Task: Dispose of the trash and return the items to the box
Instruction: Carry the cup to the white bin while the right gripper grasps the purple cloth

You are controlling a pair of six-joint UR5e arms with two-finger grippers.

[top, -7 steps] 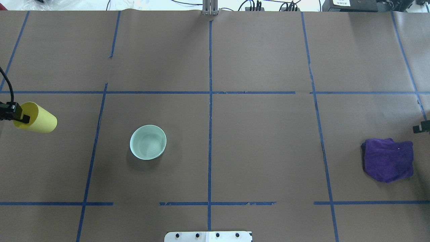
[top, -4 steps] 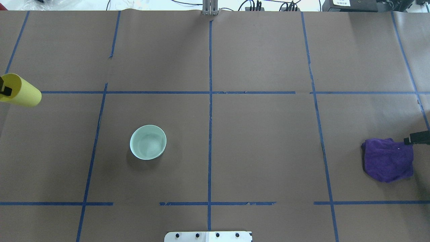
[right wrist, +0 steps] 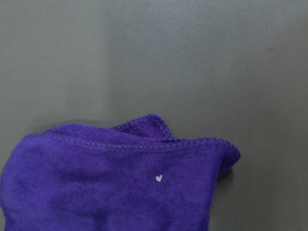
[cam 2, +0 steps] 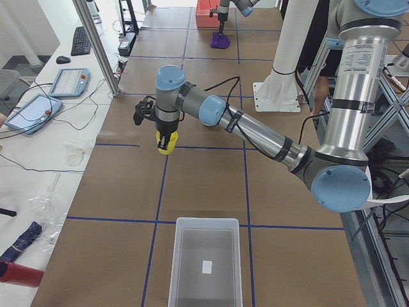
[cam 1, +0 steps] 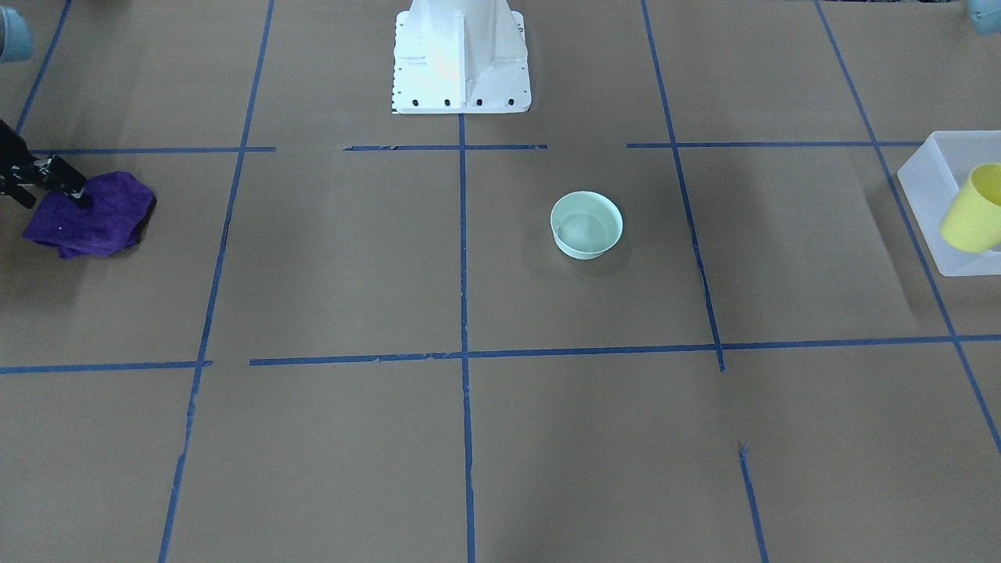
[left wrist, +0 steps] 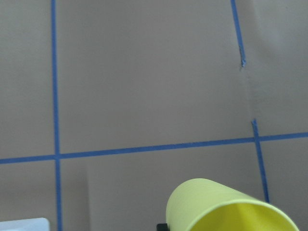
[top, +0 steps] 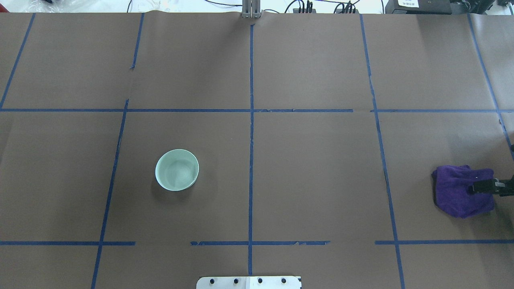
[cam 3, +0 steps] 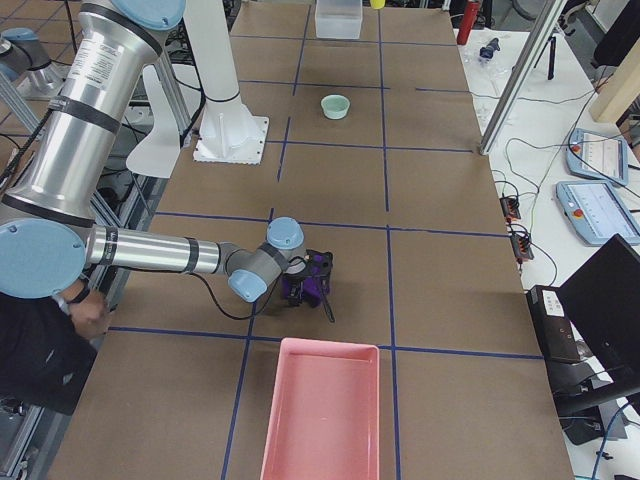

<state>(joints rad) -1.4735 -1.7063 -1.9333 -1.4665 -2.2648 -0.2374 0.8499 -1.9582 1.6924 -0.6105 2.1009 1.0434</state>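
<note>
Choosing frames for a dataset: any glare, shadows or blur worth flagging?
Exterior front-facing: glare blows out the white robot base; the mint bowl casts only a soft shadow. Overhead exterior: the strip beyond the table is washed out. Right wrist-mounted: the purple cloth looks slightly soft. Left wrist-mounted: the yellow cup is cropped at the bottom edge.

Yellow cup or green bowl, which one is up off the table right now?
The yellow cup: it hangs tilted in the left gripper, above the table. The mint-green bowl sits on the table.
</note>
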